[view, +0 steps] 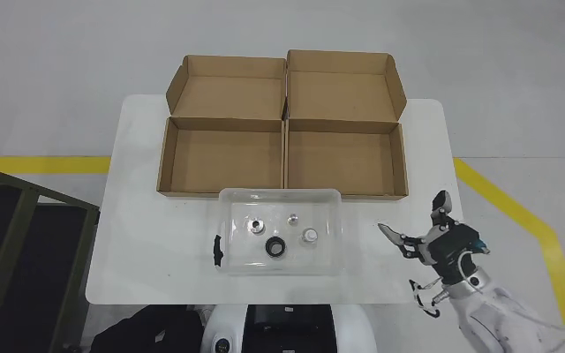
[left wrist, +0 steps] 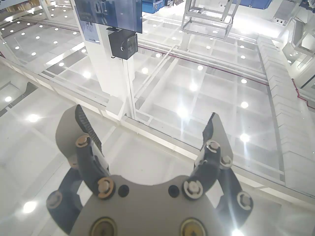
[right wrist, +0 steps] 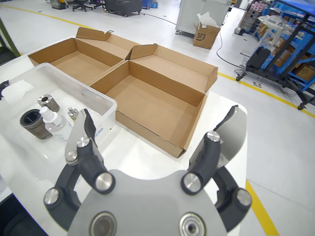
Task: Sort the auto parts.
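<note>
Two pincers, both spread wide and gripping nothing. Right pincer (right wrist: 159,109) hangs over the near right corner of the table (view: 132,221), fingers aimed toward the clear tray (view: 279,193) and the right cardboard box (view: 342,163). Left pincer (left wrist: 145,111) points up at the ceiling, away from the work. The tray sits at the near middle of the table, just in front of the two open boxes. The left cardboard box (view: 221,161) stands side by side with the right one, lids folded back. Four parts are grouped in the tray: a steel bushing (right wrist: 48,102), a black linear bearing (right wrist: 33,124), a small stud (right wrist: 72,112), and a white bottle-shaped piece (right wrist: 53,121) upright near the bearing. A black bracket-like piece (view: 216,250) lies at the tray's left wall; I cannot tell whether it is inside or outside. No part lies in either box yet, so I judge sorting not begun. Risks: the parts stand close together, so a wide pincer lowered on one may knock its neighbour, and the tall white piece looks likeliest to topple. Smooth round steel may slip or roll out of a shallow grip. The tray looks light, and a finger catching its wall could drag it. With two identical, unmarked boxes, a part could go into the wrong one.
</note>
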`<state>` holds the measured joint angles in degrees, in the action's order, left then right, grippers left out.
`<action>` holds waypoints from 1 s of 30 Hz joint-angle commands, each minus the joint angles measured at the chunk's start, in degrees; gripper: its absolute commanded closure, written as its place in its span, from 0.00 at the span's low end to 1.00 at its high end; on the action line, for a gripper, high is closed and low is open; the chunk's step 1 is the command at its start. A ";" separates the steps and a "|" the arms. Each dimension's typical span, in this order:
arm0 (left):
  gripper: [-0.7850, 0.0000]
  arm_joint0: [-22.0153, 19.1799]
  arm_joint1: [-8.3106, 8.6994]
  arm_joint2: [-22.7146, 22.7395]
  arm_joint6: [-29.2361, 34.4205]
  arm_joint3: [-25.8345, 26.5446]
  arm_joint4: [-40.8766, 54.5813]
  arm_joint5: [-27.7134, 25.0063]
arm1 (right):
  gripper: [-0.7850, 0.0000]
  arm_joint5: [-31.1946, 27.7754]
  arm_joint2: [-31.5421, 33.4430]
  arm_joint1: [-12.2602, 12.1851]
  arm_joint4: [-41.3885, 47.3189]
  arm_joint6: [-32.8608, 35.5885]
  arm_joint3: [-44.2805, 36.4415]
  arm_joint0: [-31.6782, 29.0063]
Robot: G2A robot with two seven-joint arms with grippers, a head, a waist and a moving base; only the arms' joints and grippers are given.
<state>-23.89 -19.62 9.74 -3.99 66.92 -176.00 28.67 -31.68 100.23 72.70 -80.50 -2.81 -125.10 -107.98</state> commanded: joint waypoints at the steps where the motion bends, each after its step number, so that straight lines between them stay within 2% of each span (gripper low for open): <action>1: 0.00 0.00 0.00 0.00 0.00 0.00 0.00 0.00 | 0.00 -2.47 -1.81 -0.21 -0.54 2.19 -0.14 1.49; 13: 0.00 0.00 0.00 0.00 0.00 0.00 0.00 0.00 | 0.00 -12.75 -15.16 -1.00 -0.82 16.99 -1.44 10.29; 24: 0.00 0.00 0.00 0.00 0.00 0.00 0.00 0.00 | 0.00 -12.78 -23.05 -1.31 1.29 31.07 1.45 16.98; 30: 0.00 0.00 0.00 0.00 0.00 0.00 0.00 0.00 | 0.00 -12.37 -24.87 -1.60 2.16 34.91 2.16 18.60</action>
<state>-23.89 -19.62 9.74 -3.99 66.92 -176.00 28.67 -44.15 75.58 71.15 -78.41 31.60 -123.08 -89.61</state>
